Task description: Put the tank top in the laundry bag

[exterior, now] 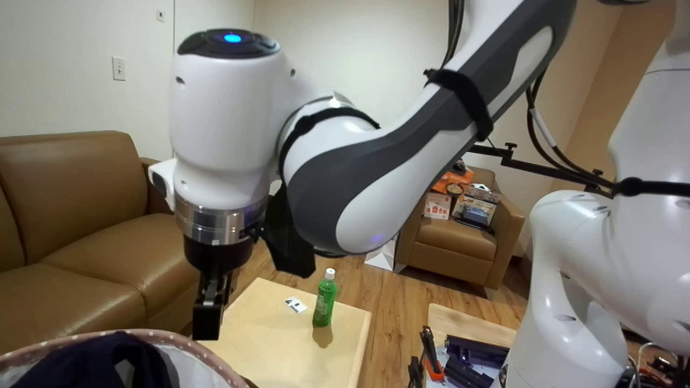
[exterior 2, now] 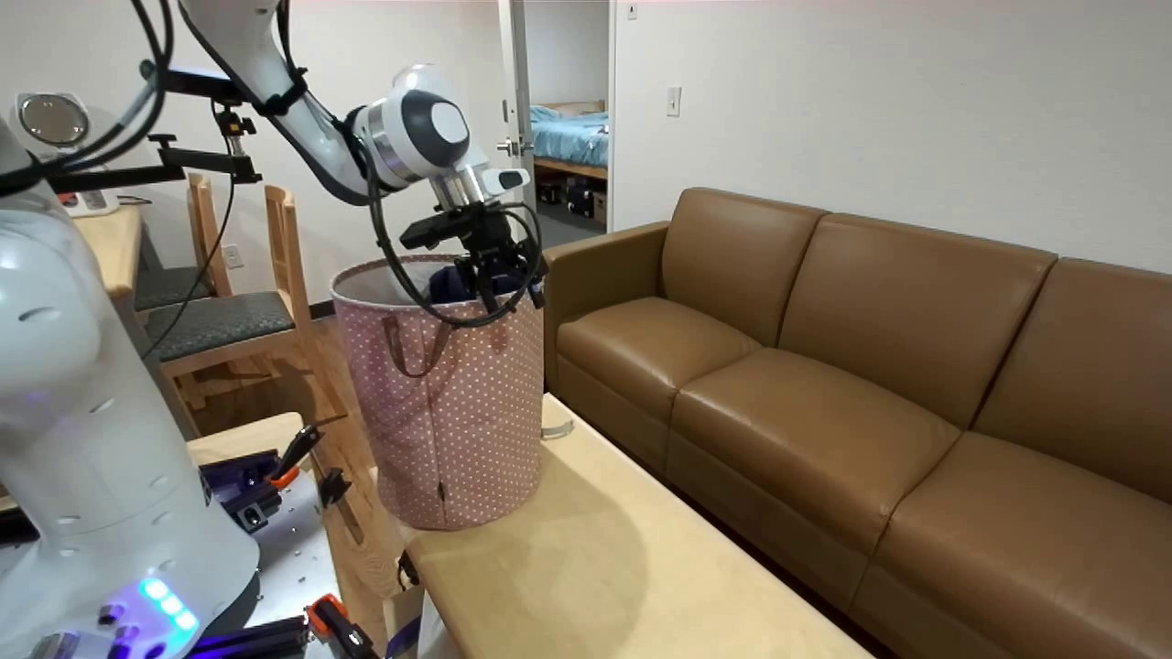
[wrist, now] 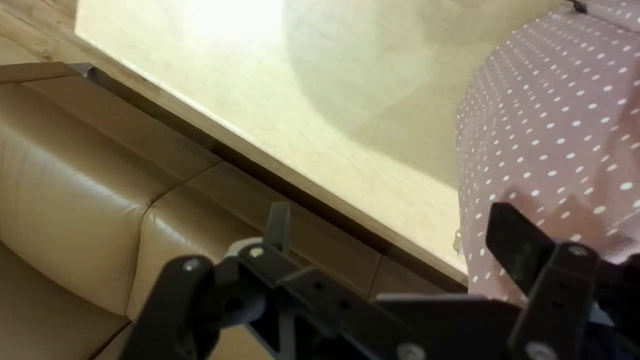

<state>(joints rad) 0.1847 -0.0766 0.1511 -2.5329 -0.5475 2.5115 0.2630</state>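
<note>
The laundry bag (exterior 2: 439, 412) is pink with white dots and stands upright on the table. Its rim (exterior: 161, 337) and white lining show in an exterior view, and its side (wrist: 560, 130) fills the right of the wrist view. A bunched dark navy cloth, apparently the tank top (exterior: 102, 361), lies inside the bag near its mouth; a bit of it (exterior 2: 449, 286) shows in an exterior view. My gripper (wrist: 397, 235) is open, with nothing between its fingers. It (exterior: 207, 320) hangs beside the bag's rim, on the sofa side (exterior 2: 513, 297).
The table (exterior: 259, 345) carries a green bottle (exterior: 325, 299) and a small white card (exterior: 296, 304). A brown sofa (exterior 2: 778, 403) runs along the table's edge. Chairs (exterior 2: 275, 265) stand behind the bag. Tools lie on the robot's bench (exterior 2: 293, 549).
</note>
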